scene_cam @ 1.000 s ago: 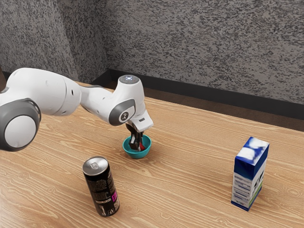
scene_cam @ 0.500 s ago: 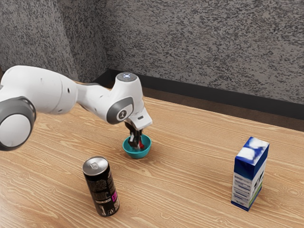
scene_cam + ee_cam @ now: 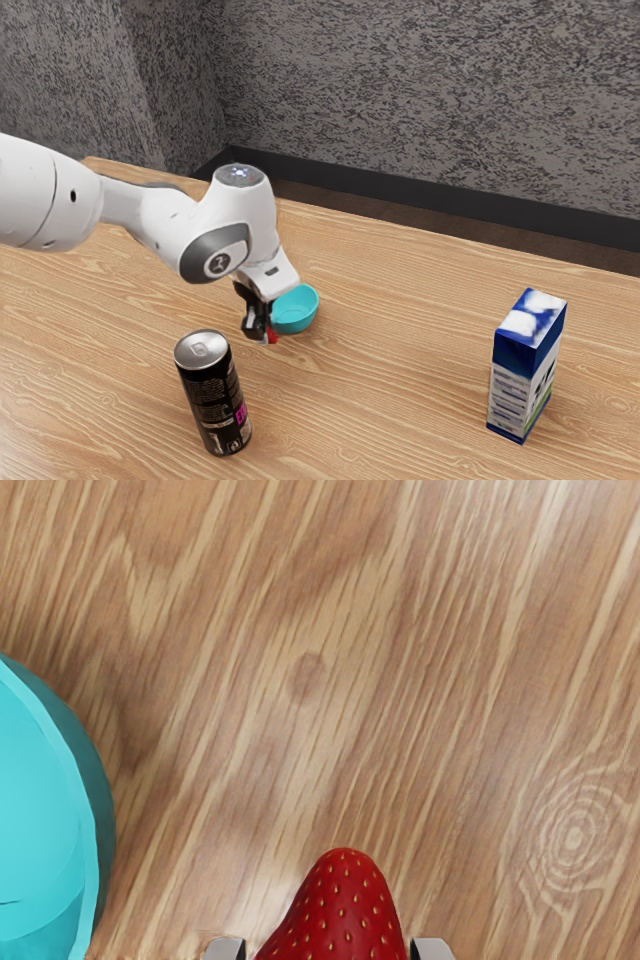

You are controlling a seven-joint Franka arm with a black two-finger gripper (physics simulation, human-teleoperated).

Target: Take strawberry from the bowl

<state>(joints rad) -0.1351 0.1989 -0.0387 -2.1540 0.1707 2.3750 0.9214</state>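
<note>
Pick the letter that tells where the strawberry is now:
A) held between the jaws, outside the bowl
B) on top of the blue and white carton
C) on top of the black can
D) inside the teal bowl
A: the strawberry is gripped with one jaw on each side of it, and the bowl stands off to one side.

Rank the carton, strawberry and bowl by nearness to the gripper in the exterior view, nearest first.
1. Strawberry: in the gripper, between its fingertips.
2. Teal bowl: just beside it, toward the exterior view's right.
3. Blue-and-white carton: well off toward the exterior view's right.
</note>
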